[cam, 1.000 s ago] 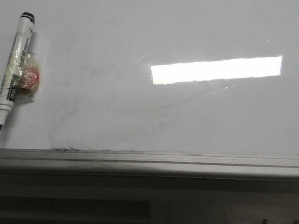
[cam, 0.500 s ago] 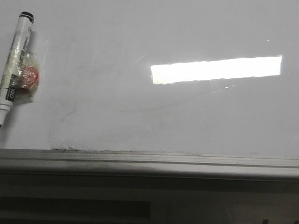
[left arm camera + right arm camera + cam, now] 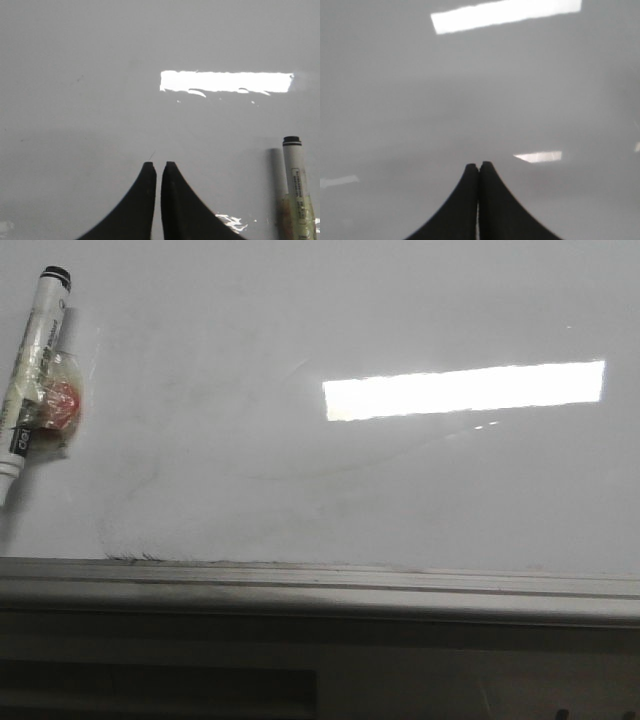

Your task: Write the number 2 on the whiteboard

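The whiteboard [image 3: 330, 310] fills the front view, glossy white with faint grey smudges and a bright rectangular light reflection [image 3: 463, 390]. No black number 2 shows on it. A white marker [image 3: 32, 355] with a black cap lies at the far left, wrapped in tape with a red spot. It also shows in the left wrist view [image 3: 299, 190]. My left gripper [image 3: 156, 165] is shut and empty above the board, apart from the marker. My right gripper [image 3: 479, 165] is shut and empty over bare board. Neither gripper shows in the front view.
The board's grey metal bottom frame [image 3: 320, 585] runs across the front view, with dark ink residue [image 3: 145, 557] along its upper edge at the left. Below it is a darker ledge.
The marker is in about the same place in the front view. Nothing has visibly changed.
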`<state>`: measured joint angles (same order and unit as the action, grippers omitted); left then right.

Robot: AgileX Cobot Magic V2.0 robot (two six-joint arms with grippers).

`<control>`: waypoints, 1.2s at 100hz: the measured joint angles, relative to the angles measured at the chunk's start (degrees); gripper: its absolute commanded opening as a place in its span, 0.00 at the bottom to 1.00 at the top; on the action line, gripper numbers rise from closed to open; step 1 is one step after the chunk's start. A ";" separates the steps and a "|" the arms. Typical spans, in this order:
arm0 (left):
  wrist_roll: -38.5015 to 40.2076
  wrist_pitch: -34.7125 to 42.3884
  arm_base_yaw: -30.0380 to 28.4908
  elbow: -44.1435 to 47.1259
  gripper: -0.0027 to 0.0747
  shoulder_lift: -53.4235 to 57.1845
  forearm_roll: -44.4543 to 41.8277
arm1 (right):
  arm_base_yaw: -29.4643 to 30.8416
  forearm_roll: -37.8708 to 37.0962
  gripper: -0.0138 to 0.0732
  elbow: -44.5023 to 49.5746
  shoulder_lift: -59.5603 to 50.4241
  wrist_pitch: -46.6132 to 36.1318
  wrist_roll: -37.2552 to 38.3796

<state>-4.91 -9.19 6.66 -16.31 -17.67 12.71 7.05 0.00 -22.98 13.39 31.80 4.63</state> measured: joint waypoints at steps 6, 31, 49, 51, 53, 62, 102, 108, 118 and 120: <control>0.00 -0.10 0.00 0.00 0.35 -1.91 0.00 | -0.10 0.00 0.08 0.89 0.17 -0.11 0.00; 0.13 14.34 0.10 2.65 0.61 -10.03 -0.14 | -0.10 0.00 0.08 1.82 0.17 -0.98 0.04; 0.23 16.89 6.10 2.65 0.60 -12.74 -0.99 | -0.10 0.00 0.08 1.82 0.17 1.34 0.04; 0.50 16.89 7.44 2.65 0.60 -12.74 -0.99 | -0.10 0.00 0.08 1.87 0.17 1.61 0.04; 0.66 16.89 8.87 2.65 0.60 -12.74 -1.14 | -0.10 0.00 0.08 1.87 0.17 1.75 0.04; 1.17 16.67 15.68 2.65 0.60 -12.88 -1.13 | -0.10 0.31 0.08 1.87 0.17 2.40 0.04; 1.29 15.98 33.84 2.65 0.54 -26.09 2.56 | -0.10 2.37 0.08 1.87 0.17 3.12 0.04; 1.29 17.23 33.99 2.65 0.54 -29.00 4.89 | -0.10 2.50 0.08 1.87 0.17 3.12 0.04; 1.29 19.14 33.99 2.65 0.53 -32.80 7.44 | -0.10 2.50 0.08 1.87 0.17 3.12 0.04; 1.29 19.56 34.05 2.53 0.52 -33.44 7.83 | -0.10 2.50 0.08 1.87 0.17 3.12 0.04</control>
<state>-3.62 10.38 40.71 -13.77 -51.11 20.54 6.95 2.50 -21.11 13.56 34.92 4.67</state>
